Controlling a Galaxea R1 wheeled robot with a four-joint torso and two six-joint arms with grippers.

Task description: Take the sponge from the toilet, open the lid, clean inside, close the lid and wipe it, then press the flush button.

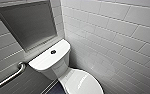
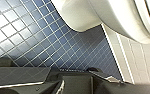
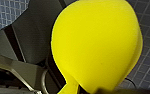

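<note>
The white toilet (image 1: 56, 65) stands in the corner in the head view, with the dark round flush button (image 1: 53, 52) in the middle of its tank top. The glossy oval lid (image 1: 82, 82) lies down over the bowl. The bright yellow sponge (image 3: 96, 45) bulges large in the right wrist view, pinched at one end by my right gripper (image 3: 72, 88), which is shut on it above the blue floor. In the left wrist view my left gripper (image 2: 66, 73) is open and holds nothing, low beside the toilet's white bowl (image 2: 111, 17).
A metal grab bar (image 1: 8, 77) runs along the wall left of the tank. A recessed grey niche (image 1: 28, 22) sits above the tank. White tiled wall (image 1: 116, 37) closes in right of the toilet. Small blue floor tiles (image 2: 41, 37) lie under the bowl.
</note>
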